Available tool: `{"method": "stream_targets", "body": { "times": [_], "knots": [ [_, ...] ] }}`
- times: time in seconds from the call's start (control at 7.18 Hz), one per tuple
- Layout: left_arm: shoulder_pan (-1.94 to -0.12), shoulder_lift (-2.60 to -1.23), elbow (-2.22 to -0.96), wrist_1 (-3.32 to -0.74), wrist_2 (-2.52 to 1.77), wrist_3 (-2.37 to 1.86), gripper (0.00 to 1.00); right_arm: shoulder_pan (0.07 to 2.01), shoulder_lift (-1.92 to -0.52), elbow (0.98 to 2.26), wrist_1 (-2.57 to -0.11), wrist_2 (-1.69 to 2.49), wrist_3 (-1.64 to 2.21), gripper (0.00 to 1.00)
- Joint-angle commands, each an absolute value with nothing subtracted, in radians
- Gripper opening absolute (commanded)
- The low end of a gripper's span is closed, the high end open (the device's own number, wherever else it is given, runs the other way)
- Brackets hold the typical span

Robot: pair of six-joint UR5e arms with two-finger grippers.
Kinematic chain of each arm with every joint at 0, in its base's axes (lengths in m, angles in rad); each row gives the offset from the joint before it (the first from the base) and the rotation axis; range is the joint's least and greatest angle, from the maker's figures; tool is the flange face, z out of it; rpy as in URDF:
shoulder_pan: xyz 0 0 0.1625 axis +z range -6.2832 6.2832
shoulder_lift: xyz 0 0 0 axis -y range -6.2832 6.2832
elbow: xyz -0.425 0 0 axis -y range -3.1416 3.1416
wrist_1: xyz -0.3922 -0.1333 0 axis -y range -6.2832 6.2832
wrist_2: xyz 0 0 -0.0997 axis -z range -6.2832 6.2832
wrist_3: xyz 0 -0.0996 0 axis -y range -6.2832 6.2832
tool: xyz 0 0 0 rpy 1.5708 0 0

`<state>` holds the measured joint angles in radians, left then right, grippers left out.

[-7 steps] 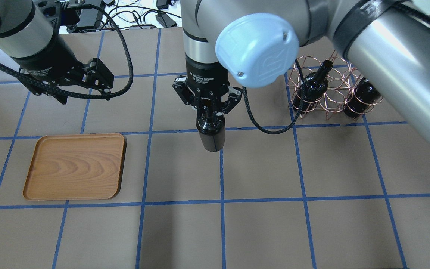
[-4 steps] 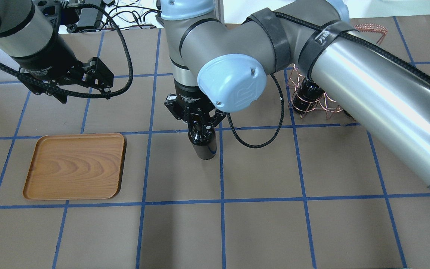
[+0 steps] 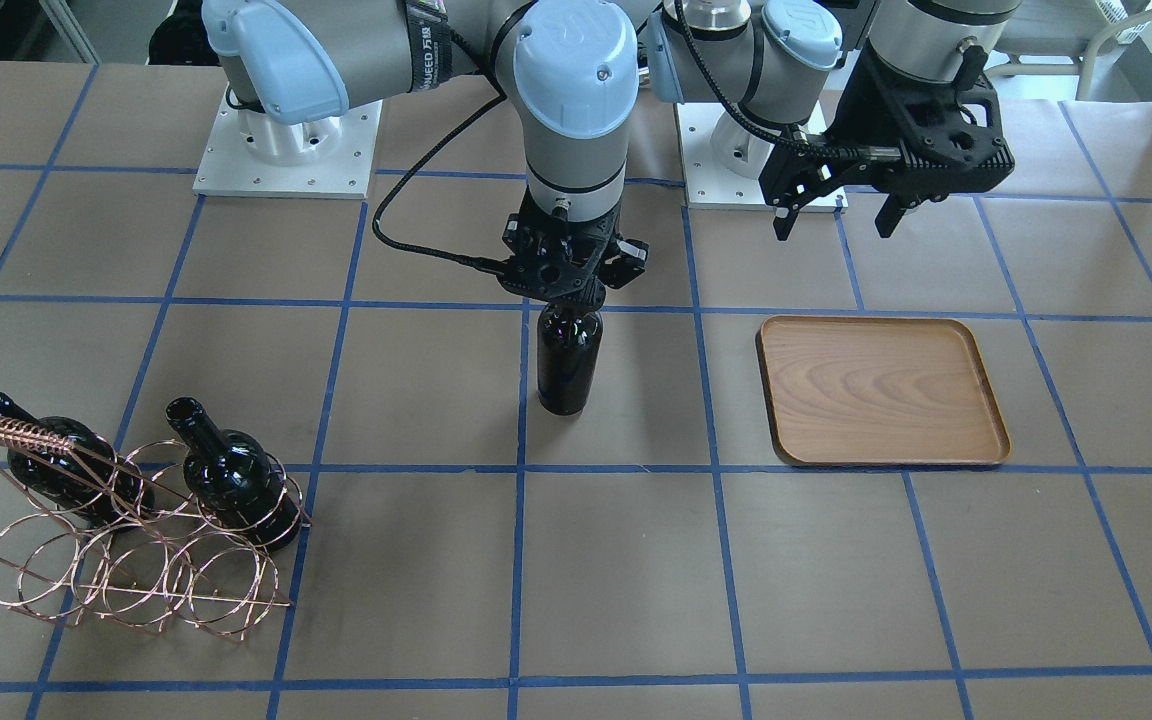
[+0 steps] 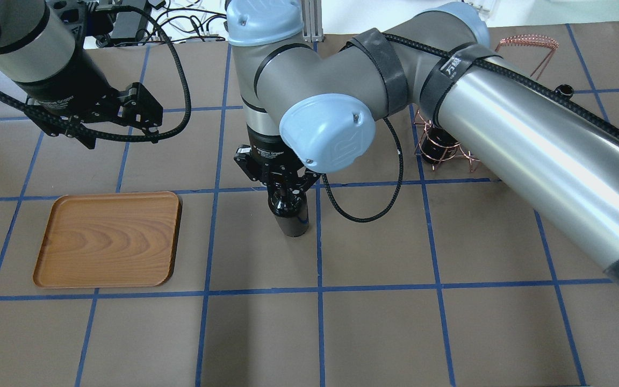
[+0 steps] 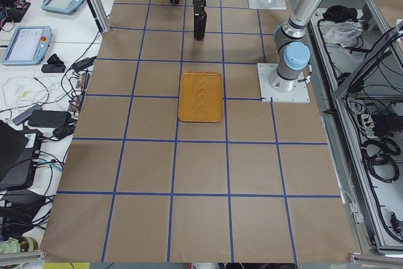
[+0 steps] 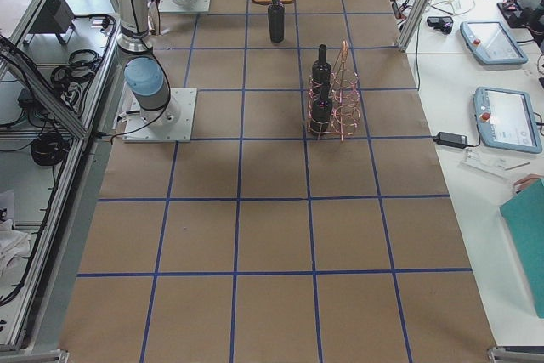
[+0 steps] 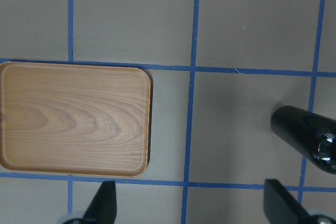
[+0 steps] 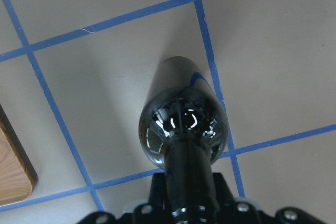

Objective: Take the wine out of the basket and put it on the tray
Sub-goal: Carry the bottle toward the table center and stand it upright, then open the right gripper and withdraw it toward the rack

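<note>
Wine (image 3: 566, 365): glossy, smooth near-black glass; tray (image 3: 881, 390): matt wood-grain; basket (image 3: 126, 575): thin copper-coloured wire; worktop (image 3: 836, 600): matt brown paper.

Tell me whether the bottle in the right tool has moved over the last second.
Yes. In the overhead view the wine bottle, held by the right tool, has shifted off the vertical blue tape line toward the tray.

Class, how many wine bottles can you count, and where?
3. One bottle upright in the right gripper, mid-table; a second bottle and third bottle in the basket. None appear hidden.
</note>
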<state>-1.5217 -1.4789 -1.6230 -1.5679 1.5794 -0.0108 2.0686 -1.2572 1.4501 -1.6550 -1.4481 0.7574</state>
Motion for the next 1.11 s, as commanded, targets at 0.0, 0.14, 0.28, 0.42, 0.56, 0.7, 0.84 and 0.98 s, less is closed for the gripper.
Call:
{"method": "stream_targets", "body": {
  "times": [0.0,0.14,0.28,0.42,0.56,0.7,0.84,0.98],
  "knots": [
    [-1.522,-1.479,-1.623,-1.568,1.578,-0.011,1.0,2.068,-1.256,1.453,-1.658,-1.445,0.721,0.78],
    [-1.522,-1.477,-1.623,-1.568,1.578,-0.011,1.0,2.069,-1.264,1.456,-1.667,-1.459,0.695,1.0],
    [-1.522,-1.476,-1.623,-1.566,1.578,-0.011,1.0,2.06,-1.272,1.441,-1.713,-1.459,0.692,1.0],
    [-1.523,-1.476,-1.624,-1.568,1.578,-0.011,1.0,2.024,-1.299,1.409,-1.713,-1.462,0.625,1.0],
    [-1.525,-1.477,-1.624,-1.566,1.577,-0.012,1.0,1.943,-1.339,1.402,-1.7,-1.469,0.453,1.0],
    [-1.525,-1.477,-1.623,-1.569,1.575,-0.012,1.0,1.846,-1.38,1.404,-1.646,-1.485,0.267,1.0],
    [-1.532,-1.488,-1.624,-1.566,1.563,-0.009,1.0,1.745,-1.447,1.405,-1.587,-1.555,0.094,1.0],
    [-1.552,-1.488,-1.628,-1.569,1.563,-0.014,1.0,1.648,-1.494,1.405,-1.538,-1.569,0.028,1.0]
  ]
}}
